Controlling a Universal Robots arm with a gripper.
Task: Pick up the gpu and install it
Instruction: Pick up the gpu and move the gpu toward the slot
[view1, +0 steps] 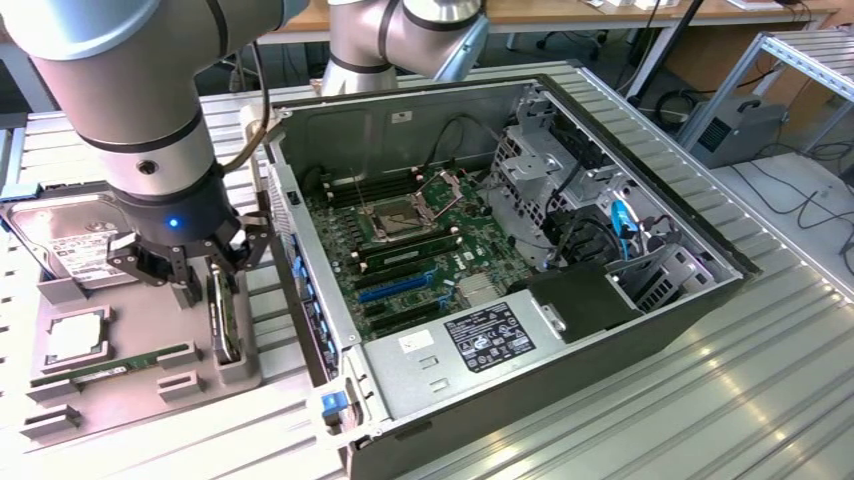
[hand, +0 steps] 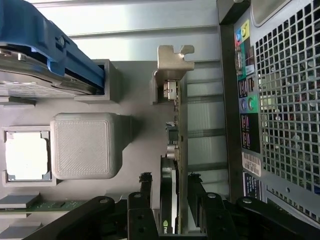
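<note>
Gpu (view1: 224, 320) stands on its long edge in a slot of the grey holder tray (view1: 134, 385), on the exterior view's left, just beside the open computer case (view1: 561, 330). In the wrist view the gpu (hand: 170, 175) is seen edge-on, with its silver end bracket (hand: 172, 62) at the end away from the pincer. The pincer (view1: 214, 285) hangs directly over the card with its jaws only part open. One black finger (hand: 146, 187) sits on each side of the board, and a narrow gap shows at least on the one side, so the card is straddled but not gripped.

Further left on the same tray lie a narrow green memory stick (view1: 114, 368), a square processor (view1: 74, 340) in its own pocket, and, at the far end, a silver hard drive (view1: 74, 245). Inside the case, to the right, the green motherboard (view1: 414, 250) lies exposed, with the power supply (view1: 487, 335) at the near end. Everything rests on a ribbed metal worktop (view1: 747, 400).
</note>
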